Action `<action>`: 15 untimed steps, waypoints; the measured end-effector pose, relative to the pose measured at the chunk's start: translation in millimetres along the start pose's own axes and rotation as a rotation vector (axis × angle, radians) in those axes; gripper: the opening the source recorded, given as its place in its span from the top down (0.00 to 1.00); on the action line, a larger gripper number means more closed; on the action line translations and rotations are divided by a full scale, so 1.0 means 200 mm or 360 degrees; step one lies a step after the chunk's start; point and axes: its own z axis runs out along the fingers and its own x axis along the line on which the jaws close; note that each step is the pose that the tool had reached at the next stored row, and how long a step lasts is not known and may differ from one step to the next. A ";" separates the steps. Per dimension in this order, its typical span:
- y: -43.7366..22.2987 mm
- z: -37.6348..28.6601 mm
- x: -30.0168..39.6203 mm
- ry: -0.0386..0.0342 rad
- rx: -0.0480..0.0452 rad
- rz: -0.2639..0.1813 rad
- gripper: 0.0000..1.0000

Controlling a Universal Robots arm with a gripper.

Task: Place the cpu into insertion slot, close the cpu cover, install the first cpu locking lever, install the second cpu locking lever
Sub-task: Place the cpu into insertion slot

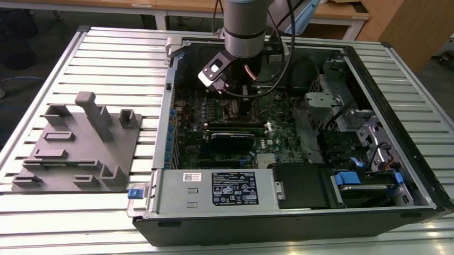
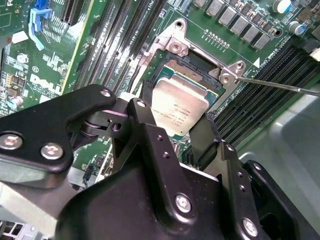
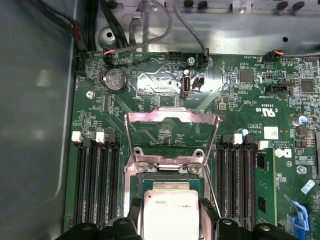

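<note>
In the exterior view, the arm (image 1: 245, 26) reaches down into the far part of the open computer case (image 1: 284, 227).

In the second wrist view, the gripper (image 2: 172, 122) pinches the cpu (image 2: 180, 102) by two sides. The cpu is just over the insertion slot (image 2: 183, 66), a bit off it.

In the first wrist view, the cpu cover (image 3: 172, 119) stands up open.

I think step one is in hand. The cpu must line up with the slot and go down flat.

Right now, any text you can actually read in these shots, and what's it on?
Only the Dell logo on the board.
Print on the chip: too small.
Print on the power supply label: too small.
Print on the white sticker on the board: too small.
</note>
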 end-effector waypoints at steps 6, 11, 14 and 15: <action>-0.002 0.015 0.000 0.0000 0.0000 0.0006 0.46; -0.006 0.034 -0.001 -0.0001 0.0000 0.0012 0.46; -0.011 0.038 -0.001 -0.0001 0.0000 0.0012 0.46; -0.012 0.041 0.000 -0.0001 0.0000 0.0012 0.46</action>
